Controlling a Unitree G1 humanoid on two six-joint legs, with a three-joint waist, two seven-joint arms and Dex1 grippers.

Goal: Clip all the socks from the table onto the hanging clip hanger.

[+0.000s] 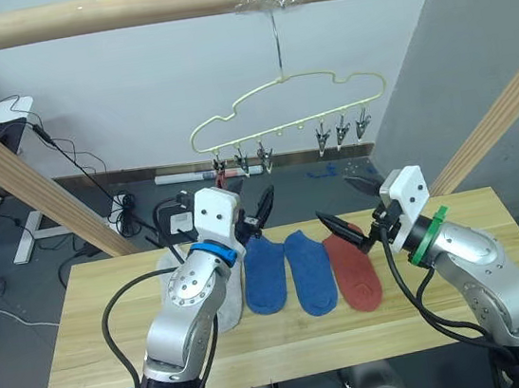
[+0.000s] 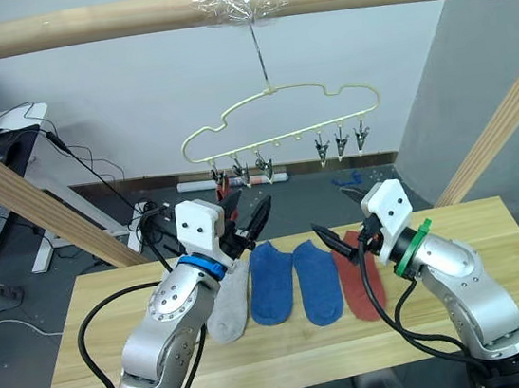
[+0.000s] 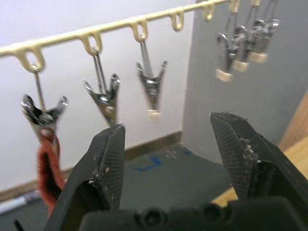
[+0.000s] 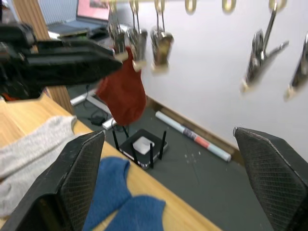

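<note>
**Pick the next sock**

My left fingers [image 3: 168, 159] gape empty below the clip hanger [image 1: 286, 104]; right fingers [image 4: 173, 178] are open wider, holding nothing. 1 rust sock [image 4: 122, 91] hangs clipped; the others [image 1: 289, 271] lie on the worktop [image 1: 474, 223]. I'd pinch a cuff edge.

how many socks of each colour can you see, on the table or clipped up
grey socks: 2, partly hidden by the left arm
blue socks: 2
rust red sock on the table: 1
rust red sock on the clip hanger: 1
total: 6 visible
</note>
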